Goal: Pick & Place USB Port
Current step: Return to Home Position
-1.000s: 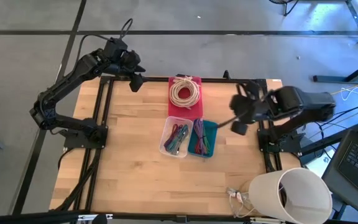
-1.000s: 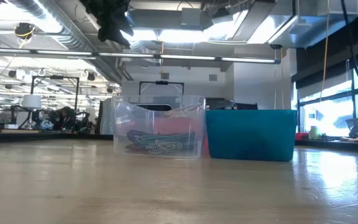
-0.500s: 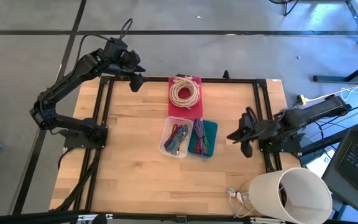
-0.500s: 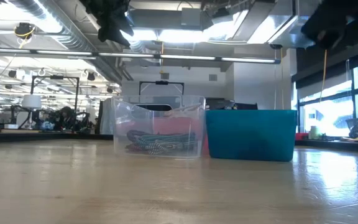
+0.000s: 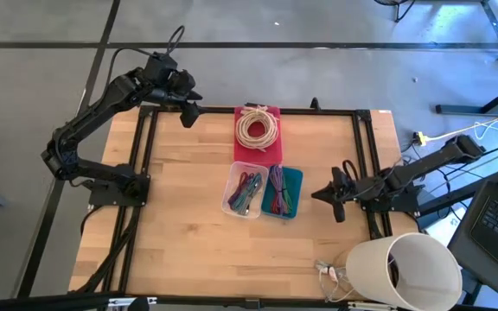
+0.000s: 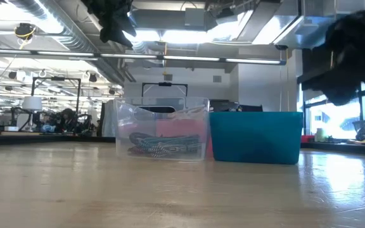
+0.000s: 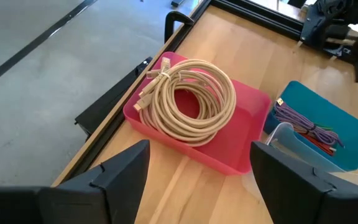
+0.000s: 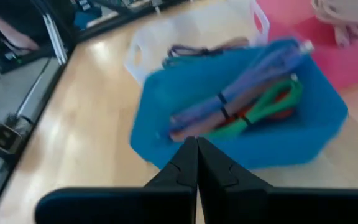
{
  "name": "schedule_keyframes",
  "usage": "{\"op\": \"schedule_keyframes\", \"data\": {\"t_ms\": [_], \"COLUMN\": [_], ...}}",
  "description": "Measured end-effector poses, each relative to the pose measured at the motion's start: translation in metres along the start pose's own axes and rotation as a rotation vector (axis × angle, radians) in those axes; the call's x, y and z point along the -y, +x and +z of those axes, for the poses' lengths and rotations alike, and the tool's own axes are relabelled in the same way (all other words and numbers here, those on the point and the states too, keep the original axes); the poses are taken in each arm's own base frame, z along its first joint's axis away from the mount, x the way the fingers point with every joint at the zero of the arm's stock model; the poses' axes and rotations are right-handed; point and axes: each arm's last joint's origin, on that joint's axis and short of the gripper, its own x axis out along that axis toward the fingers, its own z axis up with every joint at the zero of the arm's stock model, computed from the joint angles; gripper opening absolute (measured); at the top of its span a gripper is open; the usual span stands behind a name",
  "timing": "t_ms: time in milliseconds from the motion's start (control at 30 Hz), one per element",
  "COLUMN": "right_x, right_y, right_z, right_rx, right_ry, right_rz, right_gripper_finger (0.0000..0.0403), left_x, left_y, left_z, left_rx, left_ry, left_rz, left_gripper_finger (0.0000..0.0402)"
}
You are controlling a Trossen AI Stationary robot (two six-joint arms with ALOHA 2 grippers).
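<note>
on the worktop (image 5: 188, 225) no loose cable shows but a white cord at the near right: the beige cable (image 5: 257, 130) lies in the pink bin (image 5: 258, 157), others in the blue bin (image 5: 295, 180) and clear bin (image 5: 230, 197), so sorting looks done. left gripper (image 5: 188, 113) hangs at the far corner, fingers apart; right gripper (image 5: 334, 197), fingers together, is near the blue bin.

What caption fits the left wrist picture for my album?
Left gripper, open, looks over a coiled beige cable in the pink bin, beside the blue bin.

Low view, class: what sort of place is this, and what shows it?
Probably an open-plan robotics lab or workshop: exposed silver ceiling ducts, long strip lights, and cluttered workbenches beyond the pale wooden table.
</note>
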Motion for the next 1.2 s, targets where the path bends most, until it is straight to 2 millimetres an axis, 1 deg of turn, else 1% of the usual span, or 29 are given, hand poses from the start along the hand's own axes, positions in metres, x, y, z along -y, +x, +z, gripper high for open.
{"op": "schedule_keyframes", "data": {"t_ms": [167,233,367,433,533,667,767,833,967,1200], "right_x": [0.016,0.017,0.022,0.024,0.027,0.033,0.037,0.040,0.048,0.061], "right_y": [0.001,0.001,0.001,0.001,-0.004,-0.013,-0.018,-0.022,-0.027,-0.029], "right_z": [-0.026,-0.023,-0.019,-0.018,-0.009,0.001,0.005,0.008,0.014,0.018], "right_rx": [-0.011,0.045,0.110,0.123,0.194,0.300,0.352,0.390,0.457,0.476], "right_ry": [-0.037,-0.097,-0.239,-0.320,-0.418,-0.428,-0.441,-0.441,-0.419,-0.377], "right_rz": [-0.011,0.001,-0.052,-0.043,-0.018,0.025,0.075,0.076,-0.003,-0.141], "right_gripper_finger": [0.0000,0.0000,0.0000,0.0000,0.0001,0.0001,0.0001,0.0001,0.0001,0.0003], "left_x": [0.000,0.000,0.000,0.000,0.000,0.000,0.000,0.000,0.000,0.000], "left_y": [0.000,0.000,0.000,0.000,0.000,0.000,0.000,0.000,0.000,0.000], "left_z": [0.000,0.000,0.000,0.000,0.000,0.000,0.000,0.000,0.000,0.000], "left_rx": [0.000,-0.001,-0.002,-0.002,-0.002,-0.002,-0.001,-0.001,-0.001,-0.001], "left_ry": [0.000,0.000,0.000,0.000,0.000,0.000,0.000,0.000,0.000,0.000], "left_rz": [0.000,0.000,0.001,0.001,0.001,0.000,0.001,0.001,0.001,0.000], "left_gripper_finger": [0.0269,0.0269,0.0269,0.0269,0.0269,0.0269,0.0269,0.0269,0.0269,0.0269]}}
